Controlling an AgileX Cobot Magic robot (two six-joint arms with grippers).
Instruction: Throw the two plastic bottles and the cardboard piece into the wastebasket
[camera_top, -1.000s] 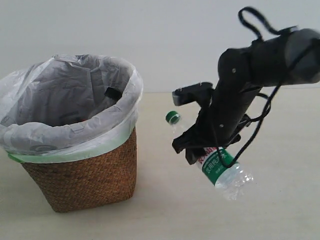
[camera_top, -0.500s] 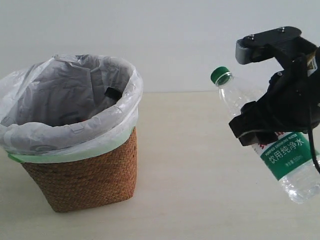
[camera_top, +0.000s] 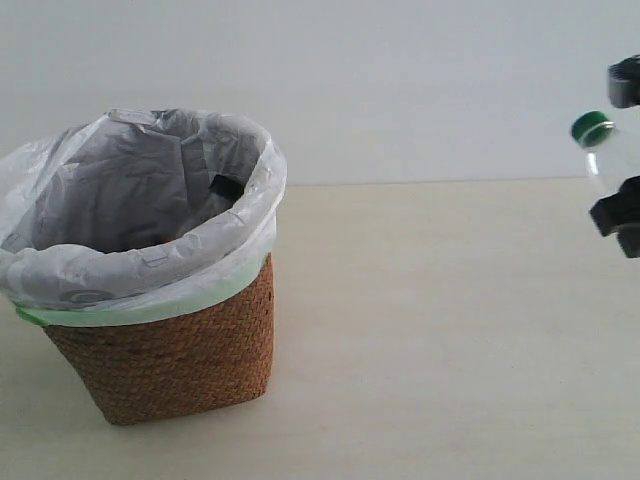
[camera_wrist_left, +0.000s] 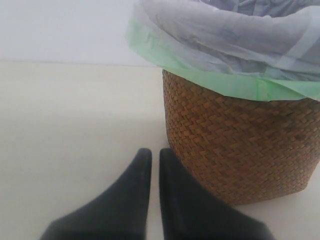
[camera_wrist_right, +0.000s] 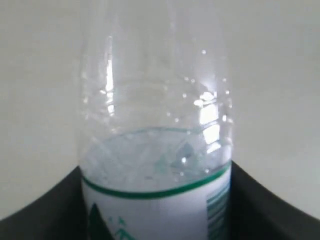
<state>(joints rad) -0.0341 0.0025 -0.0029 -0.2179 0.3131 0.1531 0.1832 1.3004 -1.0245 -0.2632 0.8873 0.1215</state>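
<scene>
**While one bottle hangs in the air, the wastebasket sits off to the left**

Since I'm standing right here, quick rundown, one camera at a time.

Exterior view: the wastebasket (camera_top: 170, 350) stands on the pale table (camera_top: 430, 330) at the left, with its white bag liner (camera_top: 120, 190) folded out over a light green band. Something small and black (camera_top: 225, 186) pokes up against the liner inside; can't tell what it is. Way over at the right edge, well apart from the basket, the green-capped bottle (camera_top: 612, 158) is up off the table, cap end pointing toward the basket. The right gripper (camera_top: 622, 215) is cut off by the frame edge.

Left wrist view: the left gripper (camera_wrist_left: 154, 156) is well above the table, just beside the basket. Its two dark fingers (camera_wrist_left: 135, 190) sit together with only a thin slit between them, and nothing's in there.

Right wrist view: the clear bottle fills the shot, green-and-white label (camera_wrist_right: 150, 215) at the grip. Dark fingers (camera_wrist_right: 50, 215) press in on both sides, so those jaws are clamped on it.
</scene>
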